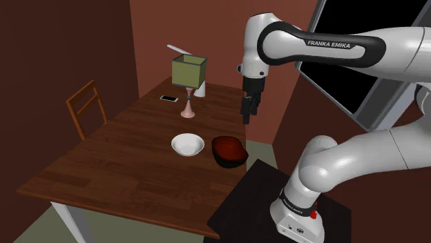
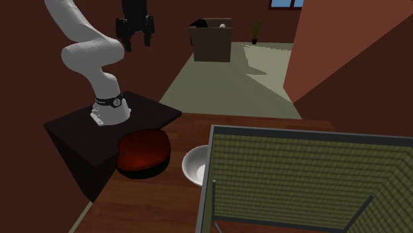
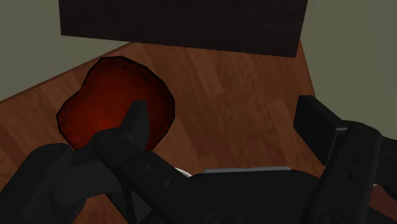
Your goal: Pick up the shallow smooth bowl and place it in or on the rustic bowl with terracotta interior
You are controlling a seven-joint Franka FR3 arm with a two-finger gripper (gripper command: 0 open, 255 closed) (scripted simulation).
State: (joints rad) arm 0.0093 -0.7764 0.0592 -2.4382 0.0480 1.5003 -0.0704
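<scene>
Shallow white bowl (image 1: pixel 187 144) sits upright on the bench (image 1: pixel 117 162), just beside the rustic bowl (image 1: pixel 229 150) (dark outside, red-brown inside), on its shoulder-view left. There looks to be a narrow gap between them, no contact as far as I can tell. Both are near the bench edge closest to the stand (image 1: pixel 259 197). Tool (image 1: pixel 246 114) hangs well above the bench, fingers apart, nothing between them, so empty. In the wrist view the rustic bowl lies ahead of one finger and bare bench wood shows between the fingertips, so I'd say the tool isn't lined up on the target yet. Step in hand, my read: approach to the white bowl, grasp not begun. To do it well, translate over the white bowl first and only then descend straight down. Go for a rim pinch, one finger inside and one outside, on the rim section away from the rustic bowl so the outer finger doesn't clip it. The wall looks smooth and low, so expect slip: seat the fingers deep, close fully, lift vertical, keep level. Lamp (image 1: pixel 188 72) and phone (image 1: pixel 169 98) are further back, well apart, and unlikely to interfere. Carry to the rustic bowl should be short.
</scene>
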